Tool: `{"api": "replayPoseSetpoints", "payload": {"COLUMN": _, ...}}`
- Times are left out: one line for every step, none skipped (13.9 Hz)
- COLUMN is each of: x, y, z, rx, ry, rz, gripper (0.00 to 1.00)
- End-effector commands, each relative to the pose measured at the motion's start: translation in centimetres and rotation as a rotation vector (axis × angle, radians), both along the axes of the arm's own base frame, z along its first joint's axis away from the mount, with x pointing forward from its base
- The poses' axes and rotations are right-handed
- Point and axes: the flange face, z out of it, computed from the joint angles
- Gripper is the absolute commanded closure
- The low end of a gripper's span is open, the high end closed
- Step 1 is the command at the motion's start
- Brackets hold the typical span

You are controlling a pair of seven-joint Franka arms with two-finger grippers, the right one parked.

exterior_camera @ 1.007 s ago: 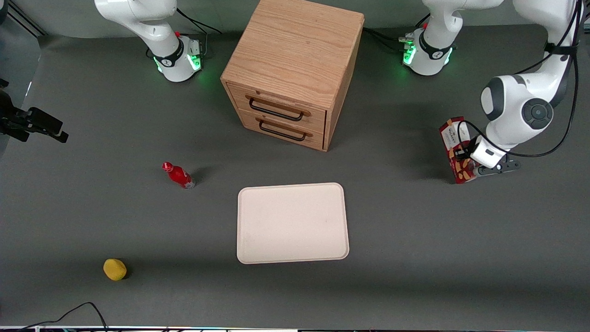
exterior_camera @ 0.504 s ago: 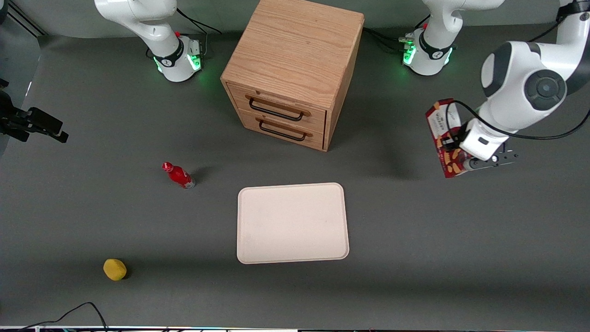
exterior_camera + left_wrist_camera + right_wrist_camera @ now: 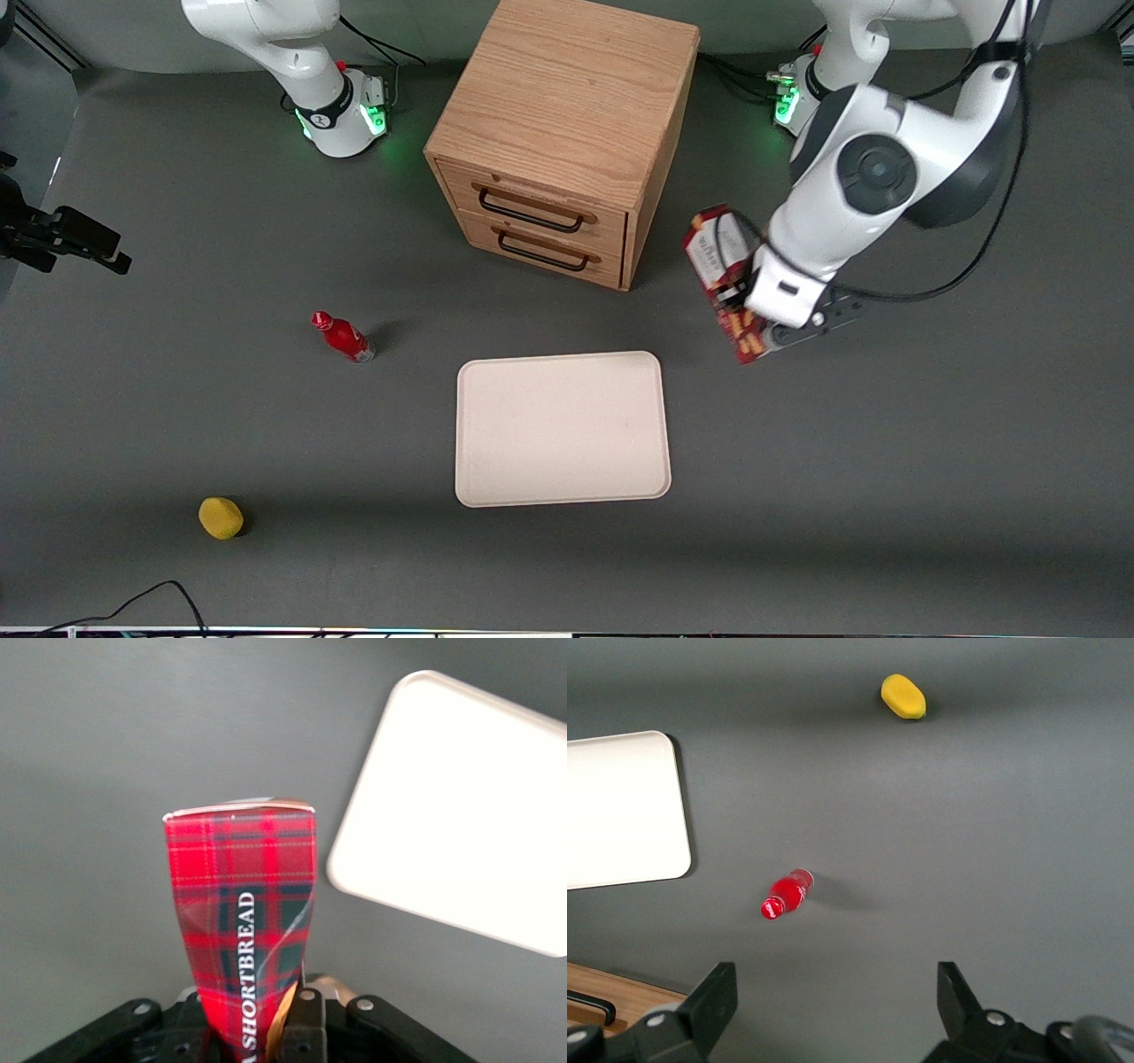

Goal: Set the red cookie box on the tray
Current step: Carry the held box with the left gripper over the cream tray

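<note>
The fingers [image 3: 306, 1014] of the left gripper [image 3: 749, 323] are closed on the red cookie box [image 3: 722, 279], pinching its lower part from both sides; in the wrist view the carton [image 3: 244, 930] rises out from between them, its plaid side with the word SHORTBREAD facing the camera and its free end pointing away from the fingers. Seen from the front, the box hangs above the worktop [image 3: 886, 461], tilted, with its white label end up and the cookie pictures at the end nearest the fingers. It touches nothing but the fingers. Just beside the fingers, toward the parked arm's end of the worktop and nearer the front camera, lies the tray [image 3: 562, 429], flat and bare; the box is close to one of its rounded corners but not over it, and the wrist view shows that corner of the tray [image 3: 461, 806] next to the carton with a strip of grey worktop between. The wooden drawer cabinet [image 3: 567, 133] stands near the box, farther from the front camera than the tray. Well away from the fingers, toward the parked arm's end, a small red bottle [image 3: 344, 337] stands, and a yellow lump [image 3: 221, 517] lies farther out still, nearer the front camera.
</note>
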Motion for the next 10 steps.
{"api": "replayPoseSetpoints", "payload": {"x": 4.5, "y": -5.0, "z": -1.9, "rx": -0.056, "ry": -0.023, "rz": 0.086, "gripper": 0.97}}
{"api": "replayPoseSetpoints", "payload": {"x": 4.9, "y": -6.3, "z": -3.3, "rx": -0.05, "ry": -0.045, "rz": 0.092, "gripper": 0.97}}
{"api": "replayPoseSetpoints", "payload": {"x": 5.4, "y": -7.4, "z": -4.3, "rx": -0.059, "ry": -0.067, "rz": 0.096, "gripper": 0.97}}
{"api": "replayPoseSetpoints", "payload": {"x": 6.1, "y": -8.1, "z": -5.1, "rx": -0.065, "ry": -0.089, "rz": 0.084, "gripper": 0.98}}
{"api": "replayPoseSetpoints", "payload": {"x": 6.7, "y": -8.7, "z": -6.2, "rx": -0.059, "ry": -0.101, "rz": 0.071, "gripper": 0.98}}
{"api": "replayPoseSetpoints", "payload": {"x": 6.9, "y": -9.9, "z": -6.7, "rx": -0.063, "ry": -0.109, "rz": 0.054, "gripper": 0.98}}
{"api": "replayPoseSetpoints", "payload": {"x": 6.7, "y": -11.2, "z": -7.3, "rx": -0.052, "ry": -0.129, "rz": 0.031, "gripper": 0.98}}
{"api": "replayPoseSetpoints", "payload": {"x": 6.7, "y": -11.7, "z": -7.9, "rx": -0.052, "ry": -0.154, "rz": 0.038, "gripper": 0.98}}
{"api": "replayPoseSetpoints", "payload": {"x": 6.8, "y": -12.1, "z": -8.8, "rx": -0.044, "ry": -0.174, "rz": 0.033, "gripper": 0.98}}
{"api": "replayPoseSetpoints", "payload": {"x": 6.3, "y": -13.1, "z": -10.2, "rx": -0.02, "ry": -0.184, "rz": -0.002, "gripper": 0.98}}
